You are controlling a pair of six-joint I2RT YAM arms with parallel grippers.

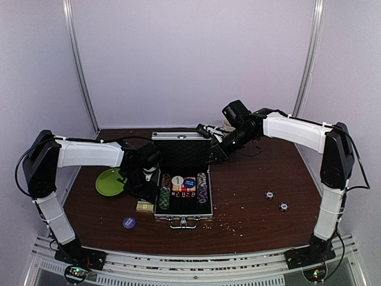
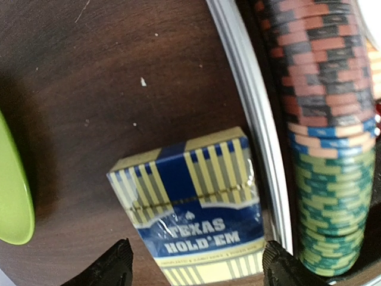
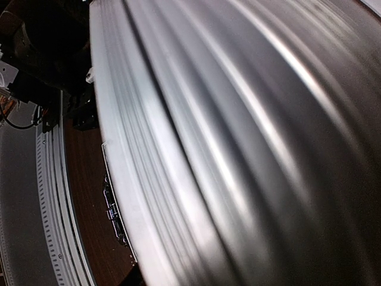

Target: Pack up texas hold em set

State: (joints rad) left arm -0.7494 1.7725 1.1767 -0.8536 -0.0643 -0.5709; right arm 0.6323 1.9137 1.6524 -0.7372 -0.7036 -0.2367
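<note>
While my left fingers (image 2: 116, 268) are hanging apart, the card deck box (image 2: 190, 208) is lying between them, its long axis pointing ahead. As for my right fingers (image 1: 215, 152), I cannot tell their state.

We find the card deck box (image 2: 190, 202), just ahead of the left pincer (image 2: 199, 269), in deep blue with cream-yellow stripes and pale lettering on a blue band. That pincer's fingertips (image 2: 113, 265) are black. To its right the briefcase (image 2: 250, 107) shows a silver rim. Beyond the rim, the poker chips (image 2: 321, 89) run green with pale-yellow dashes nearest the pincer, then a few in blue and peach, then red banded with black. To the pincer's left the plate (image 2: 12, 190) is lime green. The table (image 2: 89, 89) is dark brown wood grain. Beside the right pincer (image 1: 215, 154), the lid (image 3: 238, 149) is ribbed silver-grey.
</note>
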